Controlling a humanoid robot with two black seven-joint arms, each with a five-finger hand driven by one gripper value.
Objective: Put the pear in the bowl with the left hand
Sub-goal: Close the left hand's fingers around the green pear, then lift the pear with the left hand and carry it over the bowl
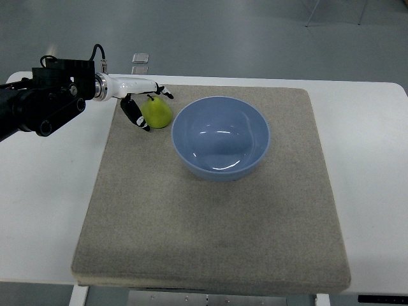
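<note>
A yellow-green pear [157, 114] lies on the grey mat [210, 229], just left of the empty light-blue bowl [220, 138]. My left hand [148, 105] reaches in from the upper left on a black and white arm. Its black-tipped fingers [135, 115] curl against the pear's left side, and another finger lies over the pear's far side. The pear looks to be resting on the mat, close to the bowl's rim. The right arm does not show.
The mat covers most of a white table [44, 204]. A small clear plastic piece [141, 58] lies beyond the table's far edge. Chair legs [331, 13] stand on the floor at the top right.
</note>
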